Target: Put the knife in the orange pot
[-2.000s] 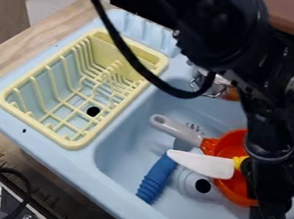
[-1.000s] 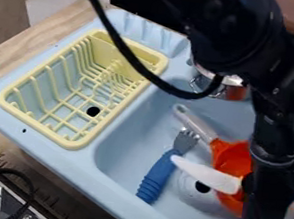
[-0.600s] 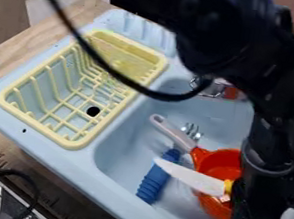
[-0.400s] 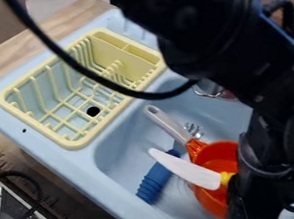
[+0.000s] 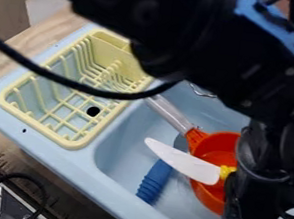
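The knife (image 5: pixel 185 162) is lying in the orange pot, and my hand (image 5: pixel 233 184) is grasping the pot's rim. The white blade is projecting sideways from me, its rounded tip pointing toward the rack side of the basin. The handle end is overlapping the orange pot (image 5: pixel 220 147) in the camera view; the blade is extending past the pot's rim.

The orange pot is hanging from my hand over the light blue sink (image 5: pixel 116 178), and its grey handle is reaching toward the basin edge nearest the dish rack. A utensil with a ribbed blue handle (image 5: pixel 155 179) is lying in the basin, between the pot and the basin's near edge on the rack side; the blade is crossing above its upper part.

The yellow dish rack (image 5: pixel 72 143) is standing beside the basin. The wooden bench (image 5: pixel 23 58) is extending beyond the sink's outer edge.
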Controlling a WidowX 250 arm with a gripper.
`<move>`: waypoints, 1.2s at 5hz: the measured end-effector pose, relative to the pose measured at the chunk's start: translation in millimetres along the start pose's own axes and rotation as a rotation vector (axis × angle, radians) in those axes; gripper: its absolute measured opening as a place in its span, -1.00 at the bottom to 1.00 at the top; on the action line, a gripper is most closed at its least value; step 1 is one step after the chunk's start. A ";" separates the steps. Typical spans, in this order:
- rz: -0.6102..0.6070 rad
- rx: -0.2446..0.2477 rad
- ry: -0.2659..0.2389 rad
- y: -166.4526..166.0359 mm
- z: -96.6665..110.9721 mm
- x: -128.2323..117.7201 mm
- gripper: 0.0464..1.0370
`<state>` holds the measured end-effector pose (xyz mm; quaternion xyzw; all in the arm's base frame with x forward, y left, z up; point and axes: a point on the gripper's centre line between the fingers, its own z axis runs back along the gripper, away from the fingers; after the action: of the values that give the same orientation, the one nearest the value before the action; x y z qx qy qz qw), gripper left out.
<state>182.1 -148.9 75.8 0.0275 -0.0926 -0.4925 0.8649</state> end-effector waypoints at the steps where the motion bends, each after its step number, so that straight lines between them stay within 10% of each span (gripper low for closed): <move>1: -0.004 0.026 -0.012 8.7 13.0 -14.9 -0.98; 6: -0.322 0.106 -0.009 83.8 38.3 -115.1 -0.98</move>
<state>188.6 -5.6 109.7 0.0851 -0.1167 -0.6192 0.7718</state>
